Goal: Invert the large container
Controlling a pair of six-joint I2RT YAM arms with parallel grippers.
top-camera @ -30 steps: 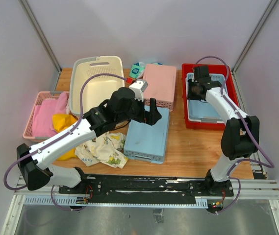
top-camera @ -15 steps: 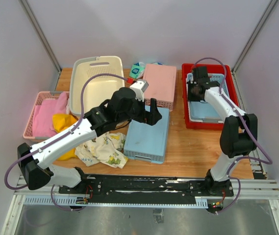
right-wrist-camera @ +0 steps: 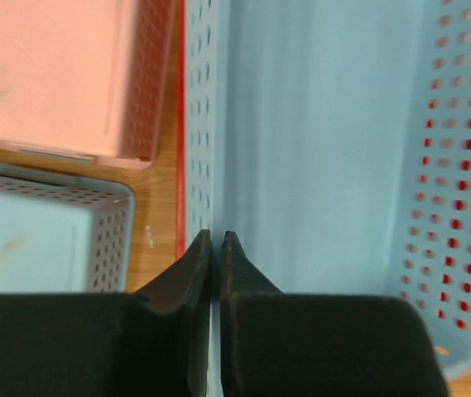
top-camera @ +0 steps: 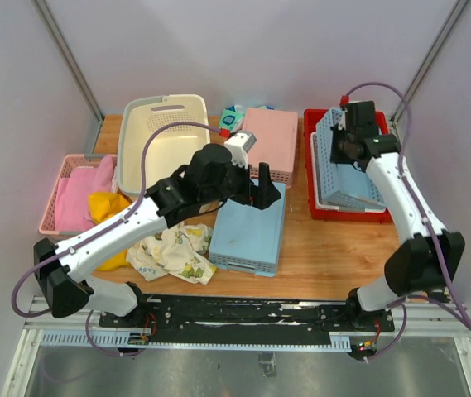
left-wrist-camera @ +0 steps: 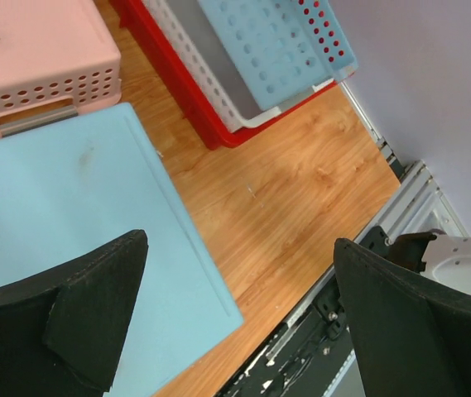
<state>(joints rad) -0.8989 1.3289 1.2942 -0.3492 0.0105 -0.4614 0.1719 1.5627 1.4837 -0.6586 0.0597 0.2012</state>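
Note:
A deep cream tub stands open side up at the back left of the table; neither gripper touches it. My left gripper (top-camera: 262, 187) (left-wrist-camera: 239, 240) hovers open over an overturned light-blue basket (top-camera: 247, 236) (left-wrist-camera: 69, 215), well to the right of the tub. My right gripper (top-camera: 345, 150) (right-wrist-camera: 216, 236) is shut on the side wall of the large container, a blue perforated basket (top-camera: 349, 169) (right-wrist-camera: 326, 141), which is tilted up on edge over the red tray (top-camera: 312, 201). The tub does not show in either wrist view.
A white basket (top-camera: 347, 204) lies in the red tray under the blue one. An overturned pink basket (top-camera: 270, 141) sits behind the light-blue one. At the left stand a pink basket (top-camera: 53, 194) with cloths, a yellow cloth (top-camera: 107, 205) and a patterned cloth (top-camera: 173, 248).
My right gripper has closed on the blue perforated basket's wall and raised it, tipping the basket up on edge. The left arm has shifted slightly right, still open.

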